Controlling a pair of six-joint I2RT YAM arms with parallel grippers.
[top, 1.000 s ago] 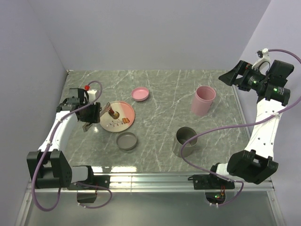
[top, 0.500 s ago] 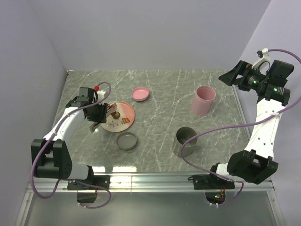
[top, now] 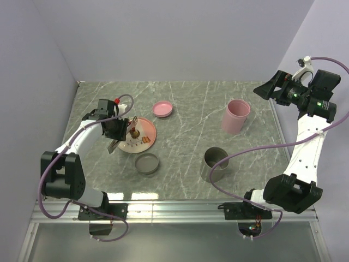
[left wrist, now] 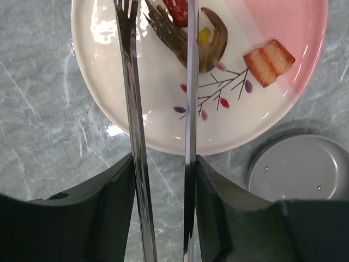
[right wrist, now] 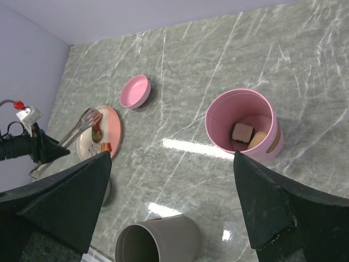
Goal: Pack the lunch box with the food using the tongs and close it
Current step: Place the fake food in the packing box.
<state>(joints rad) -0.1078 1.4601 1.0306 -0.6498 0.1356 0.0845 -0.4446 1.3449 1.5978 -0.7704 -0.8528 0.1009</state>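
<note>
In the left wrist view, the left claw [left wrist: 162, 164] is clamped on the tongs [left wrist: 131, 109]. The two silver arms run up between its fingers [left wrist: 103, 191], one arm against each. Their tips stand apart over the plate [left wrist: 92, 60]. A dark brown piece [left wrist: 210, 41] with a yellow spot lies partly between the arms, and the right-hand arm crosses over it. We cannot tell whether they touch. A red bit [left wrist: 177, 10] sits at the top edge, and an orange-and-white piece [left wrist: 269, 61] lies at upper right on the plate's pink part. A grey lid [left wrist: 300, 169] sits at lower right, just beside the plate.

The overhead view is too small for the food, but it places all this at the left of the worktop [top: 191, 131].

Only the right wrist view looks into the pink lunch box [right wrist: 240, 94], at right of centre, where two pieces [right wrist: 241, 131] lie at the bottom. Its pink lid [right wrist: 135, 90] lies at upper left, and a grey tub [right wrist: 182, 243] stands at the bottom edge. The right claw [right wrist: 172, 157] hangs wide open above the worktop, holding nothing.
</note>
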